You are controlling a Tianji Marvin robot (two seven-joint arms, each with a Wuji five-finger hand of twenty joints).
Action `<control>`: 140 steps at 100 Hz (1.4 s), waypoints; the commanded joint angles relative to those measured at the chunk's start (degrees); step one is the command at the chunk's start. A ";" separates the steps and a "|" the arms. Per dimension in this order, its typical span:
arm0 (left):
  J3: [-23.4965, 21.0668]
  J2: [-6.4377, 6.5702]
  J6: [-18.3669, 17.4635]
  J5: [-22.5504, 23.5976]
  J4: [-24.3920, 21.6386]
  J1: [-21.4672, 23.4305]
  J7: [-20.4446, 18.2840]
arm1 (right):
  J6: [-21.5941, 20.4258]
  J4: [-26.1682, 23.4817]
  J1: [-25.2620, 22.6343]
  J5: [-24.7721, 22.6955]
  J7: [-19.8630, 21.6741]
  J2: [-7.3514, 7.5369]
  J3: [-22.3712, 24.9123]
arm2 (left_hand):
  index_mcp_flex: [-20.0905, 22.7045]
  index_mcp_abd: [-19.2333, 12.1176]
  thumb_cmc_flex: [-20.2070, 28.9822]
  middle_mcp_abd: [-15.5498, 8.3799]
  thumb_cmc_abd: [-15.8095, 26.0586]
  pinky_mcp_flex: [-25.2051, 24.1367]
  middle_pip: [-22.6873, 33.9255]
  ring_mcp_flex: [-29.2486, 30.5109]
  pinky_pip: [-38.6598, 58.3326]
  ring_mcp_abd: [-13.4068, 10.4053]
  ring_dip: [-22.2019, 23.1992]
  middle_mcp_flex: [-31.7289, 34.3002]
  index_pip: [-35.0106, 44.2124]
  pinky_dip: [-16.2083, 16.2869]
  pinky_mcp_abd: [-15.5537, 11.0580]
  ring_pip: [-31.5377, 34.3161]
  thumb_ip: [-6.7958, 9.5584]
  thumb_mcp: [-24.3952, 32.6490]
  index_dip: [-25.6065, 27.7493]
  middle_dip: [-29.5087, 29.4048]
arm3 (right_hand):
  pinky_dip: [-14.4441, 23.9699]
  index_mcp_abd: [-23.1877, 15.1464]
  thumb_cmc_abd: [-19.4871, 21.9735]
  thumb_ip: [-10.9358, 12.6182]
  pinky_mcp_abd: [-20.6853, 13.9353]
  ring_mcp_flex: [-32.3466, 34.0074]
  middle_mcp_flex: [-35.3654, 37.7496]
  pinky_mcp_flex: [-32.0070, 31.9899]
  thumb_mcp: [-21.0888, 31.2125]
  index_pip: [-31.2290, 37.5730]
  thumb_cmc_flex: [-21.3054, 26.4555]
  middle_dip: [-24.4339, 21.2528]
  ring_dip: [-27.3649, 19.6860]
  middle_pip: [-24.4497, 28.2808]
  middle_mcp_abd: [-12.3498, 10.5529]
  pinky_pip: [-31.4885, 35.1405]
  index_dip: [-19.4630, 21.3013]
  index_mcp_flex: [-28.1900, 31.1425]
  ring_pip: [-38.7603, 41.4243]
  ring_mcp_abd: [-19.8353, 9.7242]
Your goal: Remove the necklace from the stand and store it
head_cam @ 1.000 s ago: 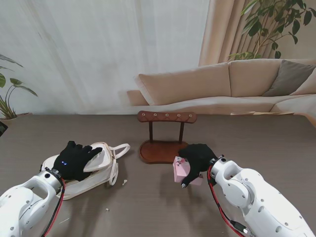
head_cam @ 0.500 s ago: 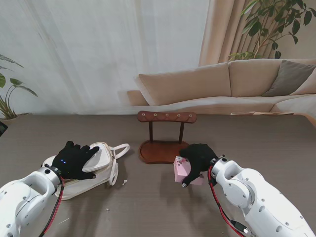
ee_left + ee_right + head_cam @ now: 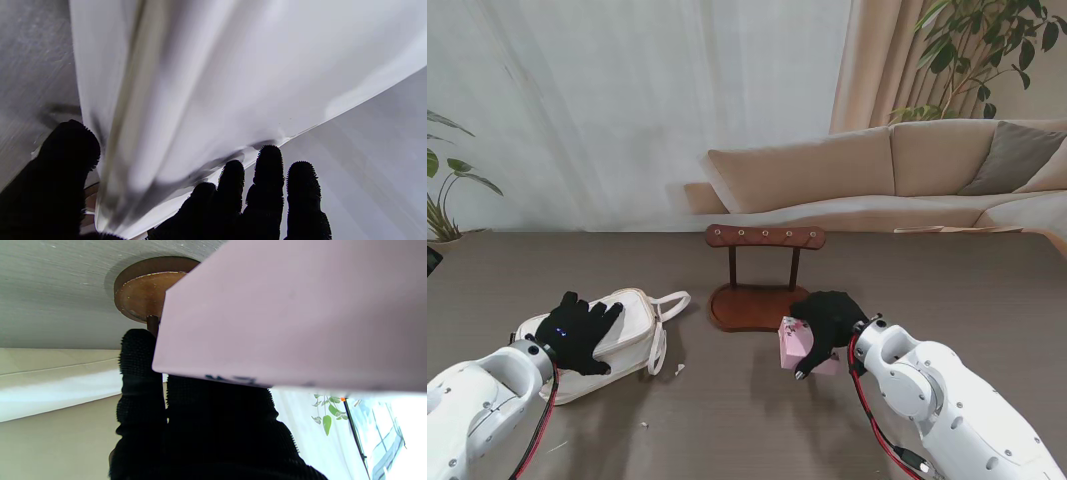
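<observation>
Well to the left of the wooden stand (image 3: 764,238), and nearer to me: left hand (image 3: 577,335) laid flat on the white bag (image 3: 632,310), fingers spread, gripping nothing. Looks like pressing the bag down or shut rather than lifting it.

At the stand itself: crossbar bare, nothing hanging from it as far as can be made out. So the taking-off step judged done.

Just right of the stand's base and a little nearer to me: right hand (image 3: 827,320) curled over the pink box (image 3: 789,345), fingers draped across its top, thumb down the near side. Box held up off the table (image 3: 727,430).

Necklace itself not to be seen anywhere; whether stored in the bag or the box, cannot tell. Left to do, probably: confirming the closure and letting go.

From the left wrist: fingertips (image 3: 268,166) against the bag's smooth white wall (image 3: 217,83), blurred, with a seam or zip line that the stand camera misses. From the right wrist: box underside (image 3: 293,313) filling the frame, fingers (image 3: 136,373) wrapped at its edge, stand's round base (image 3: 143,293) close beyond, a nearness less plain from overhead.
</observation>
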 commanded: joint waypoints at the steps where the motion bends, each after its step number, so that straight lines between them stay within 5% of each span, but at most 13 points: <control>1: 0.78 -0.18 1.39 -0.67 1.49 -0.21 -0.37 | -0.06 -0.13 -0.18 -0.01 0.87 -0.12 -0.19 | -2.78 3.79 1.67 1.13 -2.60 -0.13 0.04 -0.15 -1.57 1.30 -0.01 -0.72 -1.53 -0.48 2.78 -0.52 -0.17 -0.08 -0.93 -0.16 | -1.41 -17.17 4.30 2.60 0.03 4.37 6.67 -12.30 25.66 26.79 24.41 4.74 1.98 5.33 -7.60 2.10 3.95 7.66 3.91 -0.91; 25: 4.76 -0.11 7.23 0.71 5.46 -2.28 4.30 | 0.01 -0.10 -0.24 0.04 0.81 -0.13 -0.13 | 2.09 4.76 4.56 1.58 -7.27 3.39 3.04 4.23 0.87 2.62 1.68 4.43 2.29 -0.52 4.46 1.12 0.04 6.83 -1.04 1.16 | -1.40 -17.17 4.31 2.59 0.07 4.47 6.71 -12.30 25.64 26.80 24.40 4.76 2.01 5.34 -7.51 2.12 3.95 7.66 3.98 -0.89; 49: 8.88 0.18 10.66 0.45 11.02 -5.21 9.99 | 0.04 0.07 -0.29 0.27 0.62 -0.18 -0.16 | 14.96 2.34 12.40 0.38 -12.72 12.70 10.53 15.16 11.71 1.39 7.25 15.32 14.06 -1.88 4.58 6.04 0.64 18.87 9.14 7.44 | -1.38 -17.13 4.34 2.59 0.17 4.53 6.76 -12.29 25.67 26.79 24.39 4.76 2.03 5.33 -7.45 2.13 3.94 7.66 4.03 -0.83; 59: 10.47 0.23 11.79 -0.83 13.88 -6.68 13.77 | 0.01 0.12 -0.32 0.37 0.70 -0.18 -0.13 | 22.96 -1.50 17.86 -1.89 -12.93 19.53 14.18 21.38 16.74 0.42 11.64 24.24 25.89 -3.92 4.58 11.44 1.44 22.49 16.36 9.35 | -1.39 -17.13 4.26 2.59 0.16 4.56 6.81 -12.32 25.67 26.79 24.46 4.78 2.04 5.36 -7.49 2.12 3.94 7.66 4.04 -0.77; 64: 10.97 0.31 11.78 -1.21 14.95 -7.29 15.06 | 0.03 0.11 -0.36 0.46 0.75 -0.18 -0.10 | 26.71 -5.40 24.05 -3.23 -15.13 22.64 13.09 24.22 18.85 0.09 12.99 30.17 34.38 -6.16 4.61 13.27 -2.95 19.02 19.26 18.90 | -1.39 -17.09 4.35 2.60 0.14 4.51 6.79 -12.32 25.67 26.77 24.40 4.78 2.04 5.35 -7.42 2.12 3.93 7.62 4.03 -0.81; 75: 11.97 0.54 11.50 -1.63 17.60 -8.57 18.92 | 0.08 0.11 -0.40 0.59 0.81 -0.19 -0.06 | 32.16 -14.25 31.98 -6.85 -14.32 30.07 6.81 30.65 22.25 -1.37 14.82 42.87 54.98 -8.21 4.11 18.28 -3.05 17.20 15.64 25.62 | -1.38 -17.03 4.39 2.61 0.14 4.57 6.80 -12.30 25.67 26.79 24.39 4.80 2.05 5.36 -7.45 2.14 3.94 7.62 4.07 -0.82; 89: 12.14 0.78 9.59 -2.36 19.35 -9.33 21.32 | 0.13 0.07 -0.44 0.73 0.88 -0.20 -0.04 | 30.14 -16.33 31.94 -7.83 -14.69 35.58 7.59 33.16 22.52 -4.30 15.76 45.03 65.57 -9.30 2.51 22.05 -3.17 21.68 10.81 26.14 | -1.37 -16.89 4.35 2.63 0.17 4.53 6.87 -12.29 25.69 26.82 24.48 4.81 2.06 5.36 -7.40 2.16 3.95 7.64 4.06 -0.82; 113: 10.46 0.48 0.55 -7.11 20.36 -9.16 24.63 | 0.14 0.02 -0.49 0.76 0.95 -0.19 -0.04 | 29.76 -15.68 33.23 -7.09 -16.63 37.17 8.97 34.62 20.98 -2.53 15.09 45.44 68.93 -9.58 2.33 21.68 -1.66 24.18 9.95 28.00 | -1.38 -16.89 4.38 2.64 0.10 4.59 6.87 -12.25 25.63 26.82 24.51 4.82 2.07 5.35 -7.43 2.18 3.95 7.64 4.11 -0.72; 140: 7.10 -0.09 -6.40 -9.18 16.10 -6.08 24.58 | 0.07 -0.21 -0.50 0.63 1.20 -0.15 0.04 | 30.11 -15.22 33.79 -6.62 -16.46 36.66 8.81 34.39 19.94 -1.88 14.84 45.33 68.60 -9.30 2.47 21.06 -1.65 23.69 9.30 28.21 | -1.38 -16.89 4.47 2.65 0.08 4.59 6.84 -12.21 25.56 26.82 24.45 4.84 2.05 5.33 -7.39 2.19 3.94 7.64 4.09 -0.84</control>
